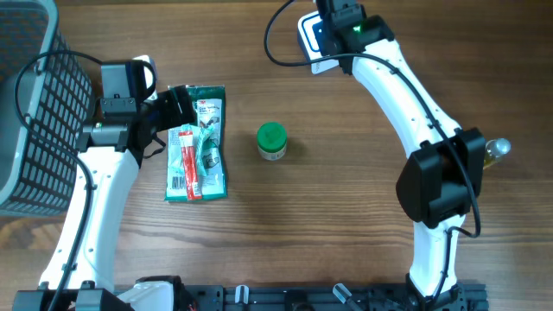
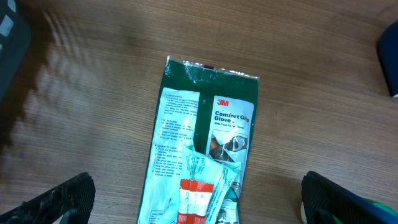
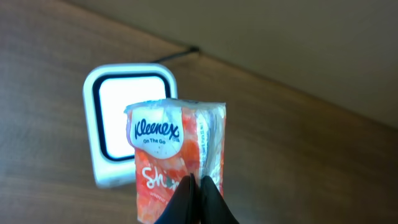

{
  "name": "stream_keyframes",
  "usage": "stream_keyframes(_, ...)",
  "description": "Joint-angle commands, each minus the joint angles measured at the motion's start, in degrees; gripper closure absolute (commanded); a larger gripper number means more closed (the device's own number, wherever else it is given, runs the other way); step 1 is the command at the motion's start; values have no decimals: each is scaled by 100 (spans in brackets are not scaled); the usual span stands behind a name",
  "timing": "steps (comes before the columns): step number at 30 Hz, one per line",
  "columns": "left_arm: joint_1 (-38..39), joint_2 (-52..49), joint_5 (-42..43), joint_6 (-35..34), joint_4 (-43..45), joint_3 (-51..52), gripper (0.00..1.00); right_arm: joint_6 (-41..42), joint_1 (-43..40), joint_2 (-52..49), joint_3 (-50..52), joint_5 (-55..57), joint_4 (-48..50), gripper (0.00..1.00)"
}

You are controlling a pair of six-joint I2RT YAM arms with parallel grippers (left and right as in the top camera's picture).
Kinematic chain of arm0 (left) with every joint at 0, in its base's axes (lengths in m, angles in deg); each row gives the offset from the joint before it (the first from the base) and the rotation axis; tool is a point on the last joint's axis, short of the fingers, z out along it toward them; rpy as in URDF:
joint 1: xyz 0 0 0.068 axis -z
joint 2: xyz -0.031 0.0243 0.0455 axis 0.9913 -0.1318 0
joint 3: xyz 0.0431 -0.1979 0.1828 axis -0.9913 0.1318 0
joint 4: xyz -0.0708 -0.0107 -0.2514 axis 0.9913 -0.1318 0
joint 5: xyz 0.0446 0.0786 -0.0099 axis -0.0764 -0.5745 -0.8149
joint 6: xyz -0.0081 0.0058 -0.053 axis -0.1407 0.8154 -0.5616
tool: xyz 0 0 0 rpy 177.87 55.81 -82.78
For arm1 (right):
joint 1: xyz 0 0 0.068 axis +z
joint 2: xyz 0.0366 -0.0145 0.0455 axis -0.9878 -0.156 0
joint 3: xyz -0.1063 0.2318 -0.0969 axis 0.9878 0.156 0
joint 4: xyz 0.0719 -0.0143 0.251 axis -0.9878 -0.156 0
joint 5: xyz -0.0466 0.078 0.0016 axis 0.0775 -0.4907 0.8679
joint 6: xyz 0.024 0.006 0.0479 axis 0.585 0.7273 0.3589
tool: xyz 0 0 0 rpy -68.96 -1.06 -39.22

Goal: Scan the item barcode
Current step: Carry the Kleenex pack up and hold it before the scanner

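The right claw (image 3: 198,183) pinches a Kleenex pack (image 3: 177,146), seemingly before the scanner (image 3: 114,118).

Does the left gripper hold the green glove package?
No, the glove package lies flat on the table, and the left gripper is open above it.

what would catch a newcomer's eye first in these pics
The orange Kleenex pack, pinched in the shut right gripper, is held up right in front of the scanner, whose white window glows. Next comes the green 3M glove packet lying flat beneath the wide-open left gripper, and a green-lidded jar standing alone at centre.
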Motion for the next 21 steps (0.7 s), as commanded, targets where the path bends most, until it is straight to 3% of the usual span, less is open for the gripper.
stream_keyframes(1, -31, 63, 48, 31, 20, -63, 0, -245, 15, -363, -13, 308, 422, 95)
stream_keyframes(11, -31, 63, 48, 31, 20, -63, 0, -1001, 15, -837, -13, 306, 1071, 95)
stream_keyframes(21, -31, 63, 48, 31, 20, -63, 0, -951, 15, -957, -13, 411, 1123, 96)
